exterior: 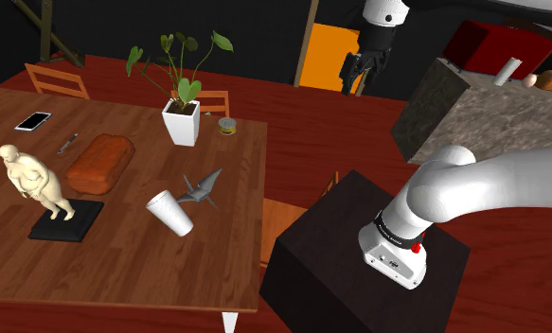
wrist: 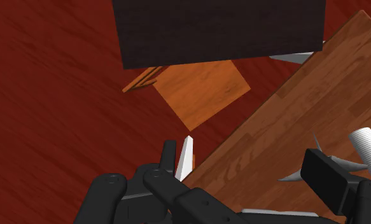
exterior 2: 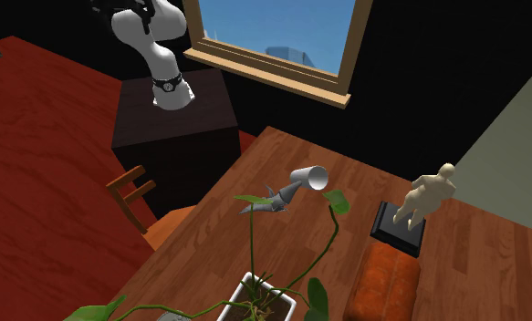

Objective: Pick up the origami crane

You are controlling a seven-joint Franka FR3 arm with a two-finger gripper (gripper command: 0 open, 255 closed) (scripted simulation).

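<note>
Origami crane [exterior: 201, 187] just beside the tipped cup [exterior: 171, 213] in the shoulder view; claw [exterior: 362, 74] open, empty, well apart from the cup. Likely hazard: clipping the cup on approach, rolling it into the crane. Second exterior view: wooden table [exterior 2: 492, 274] under the cup, window [exterior 2: 273, 27] beyond. Wrist view: red floor [wrist: 50, 95] short of the cup.

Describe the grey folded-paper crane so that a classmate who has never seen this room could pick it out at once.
Find the large brown wooden table. Toward its side nearest the black box stand, a white cup lies tipped over, and the small grey folded-paper crane sits close beside it. Unlike the smooth, rounded cup, the crane is all sharp points and angular wings.
</note>
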